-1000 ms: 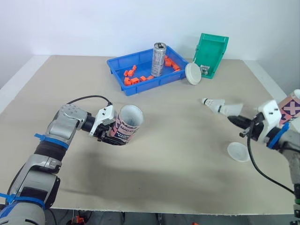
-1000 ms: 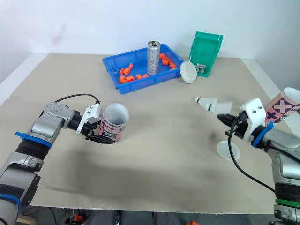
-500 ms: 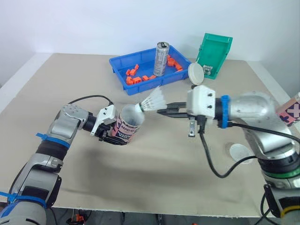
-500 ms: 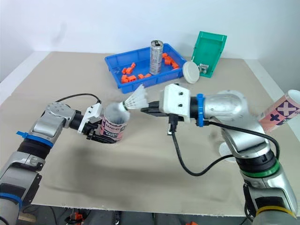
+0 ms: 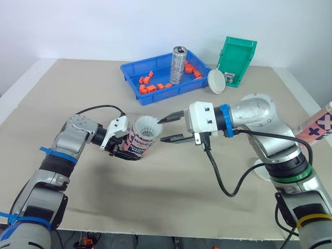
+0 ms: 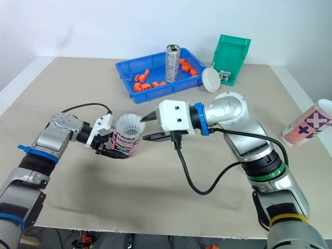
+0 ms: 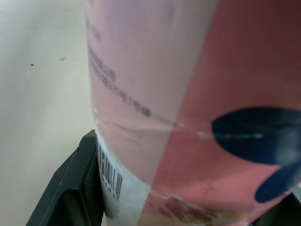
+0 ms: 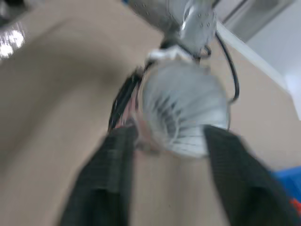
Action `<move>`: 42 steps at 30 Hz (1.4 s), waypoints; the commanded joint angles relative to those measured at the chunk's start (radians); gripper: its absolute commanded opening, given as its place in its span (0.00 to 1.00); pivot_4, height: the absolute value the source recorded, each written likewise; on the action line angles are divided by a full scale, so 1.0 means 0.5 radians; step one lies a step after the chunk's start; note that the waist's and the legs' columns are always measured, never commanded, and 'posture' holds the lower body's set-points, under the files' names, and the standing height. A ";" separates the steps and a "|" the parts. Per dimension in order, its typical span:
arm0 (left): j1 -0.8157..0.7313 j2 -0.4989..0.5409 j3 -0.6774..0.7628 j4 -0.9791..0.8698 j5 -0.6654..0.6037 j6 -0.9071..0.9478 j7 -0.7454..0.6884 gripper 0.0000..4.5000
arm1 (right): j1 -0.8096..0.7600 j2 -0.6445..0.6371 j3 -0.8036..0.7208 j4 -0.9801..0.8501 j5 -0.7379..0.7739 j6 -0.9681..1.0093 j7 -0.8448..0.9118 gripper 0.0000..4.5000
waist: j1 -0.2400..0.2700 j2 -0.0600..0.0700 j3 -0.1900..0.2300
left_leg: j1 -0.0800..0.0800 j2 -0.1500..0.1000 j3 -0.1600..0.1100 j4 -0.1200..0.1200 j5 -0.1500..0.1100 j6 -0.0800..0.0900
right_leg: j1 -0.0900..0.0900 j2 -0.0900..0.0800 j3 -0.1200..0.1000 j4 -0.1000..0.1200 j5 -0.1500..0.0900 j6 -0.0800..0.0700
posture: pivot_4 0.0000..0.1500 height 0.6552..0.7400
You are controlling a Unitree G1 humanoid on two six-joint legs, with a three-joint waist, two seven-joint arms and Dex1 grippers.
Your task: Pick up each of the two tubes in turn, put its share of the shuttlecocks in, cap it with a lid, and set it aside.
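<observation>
1. The left pincer (image 5: pixel 124 149) is clamped round the lower body of the pink tube (image 5: pixel 141 145). It holds the tube tilted, base toward its own wrist and open mouth facing up and to the robot's right.
2. A shuttlecock (image 5: pixel 146 126) sits in that mouth, its white feather skirt showing at the rim.
3. The right pincer (image 5: pixel 162 129) hangs just to the right of the mouth. Its fingers are apart and hold nothing, and their tips point leftward toward the skirt, at an angle to the tube's long axis.
4. The relation that matters: the mouth opens toward the right arm, so anything more, shuttlecock or lid, probably goes in from that side while the left arm steadies the tube.
5. A white lid (image 5: pixel 215 81) leans by the green bin (image 5: pixel 236 59) at the back of the counter (image 5: pixel 181 197), nearer the right arm.
6. The second tube (image 6: pixel 311 124) lies well apart, at the far right.
</observation>
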 commanded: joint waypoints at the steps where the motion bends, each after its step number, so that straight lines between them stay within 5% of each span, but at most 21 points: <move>1: 0.012 -0.001 -0.032 -0.041 0.015 0.009 0.004 0.64 | -0.051 -0.020 -0.219 -0.109 0.201 0.103 0.005 0.60 | 0.001 0.000 0.000 | -0.001 0.000 -0.001 0.000 0.000 0.000 | 0.000 0.000 -0.001 0.000 0.000 0.000 | 1.00 1.00; 15: 0.059 0.007 -0.028 -0.061 0.013 0.001 0.017 0.64 | 0.962 -0.197 -1.133 0.319 -0.046 0.132 -0.926 0.60 | 0.005 -0.001 -0.001 | -0.001 -0.002 -0.006 -0.001 0.000 0.000 | 0.002 0.000 -0.004 0.001 -0.001 -0.002 | 1.00 1.00; 21: 0.023 -0.011 -0.038 -0.011 0.027 -0.025 0.008 0.64 | 1.094 -0.213 -1.189 0.641 -0.135 0.050 -1.071 0.60 | -0.006 0.000 -0.002 | 0.005 -0.002 0.001 0.000 0.001 0.001 | 0.004 0.000 0.003 0.000 0.000 0.006 | 1.00 1.00; 42: 0.050 0.021 -0.025 -0.069 0.015 -0.001 0.022 0.64 | 0.389 -0.048 -0.807 1.841 -0.402 -0.346 -1.083 0.60 | -0.010 0.001 -0.001 | 0.005 -0.003 0.006 -0.001 0.002 0.004 | 0.004 0.000 0.008 0.000 0.001 0.008 | 1.00 1.00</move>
